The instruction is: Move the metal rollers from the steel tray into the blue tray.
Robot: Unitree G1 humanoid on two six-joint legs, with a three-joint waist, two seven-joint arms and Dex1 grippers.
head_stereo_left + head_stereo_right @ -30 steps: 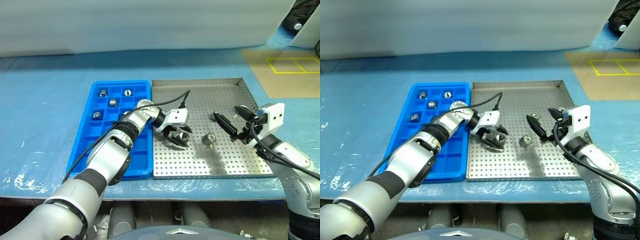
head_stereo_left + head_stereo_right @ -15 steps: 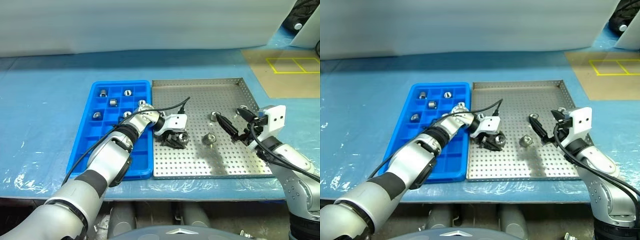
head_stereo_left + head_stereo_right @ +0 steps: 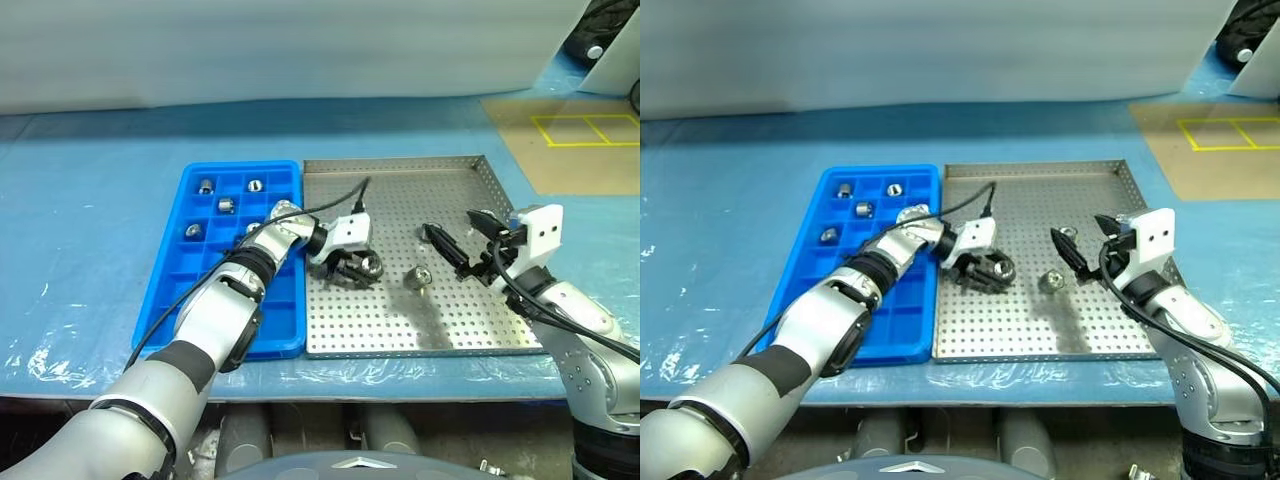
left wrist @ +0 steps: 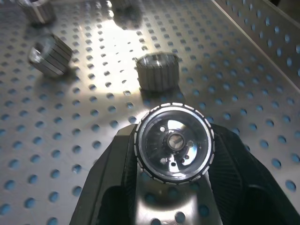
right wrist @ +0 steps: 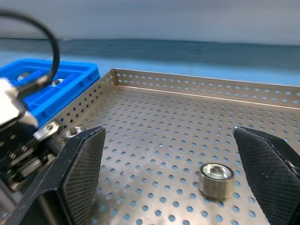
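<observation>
My left gripper (image 3: 360, 268) is shut on one metal roller (image 4: 174, 142), held on the perforated floor of the steel tray (image 3: 400, 185) near its left side. The roller's open end faces the left wrist camera between the two black fingers (image 4: 117, 173). More metal rollers lie on the tray floor, one (image 3: 417, 278) just right of the held one and others (image 4: 158, 70) beyond it. My right gripper (image 3: 462, 238) hovers open over the tray's right part, with a roller (image 5: 215, 177) lying below and between its fingers. The blue tray (image 3: 185, 295) lies left of the steel tray and holds several rollers (image 3: 227, 205) in its far compartments.
Both trays rest on a blue covered table. A black cable (image 3: 345, 200) loops over the steel tray from my left wrist. On the table at the back right, a brown patch carries yellow tape squares (image 3: 585, 130). The steel tray's raised rim (image 5: 197, 82) runs along its far side.
My left gripper's fingers closed on a roller lying on the steel tray. The right gripper stayed open in about the same place.
</observation>
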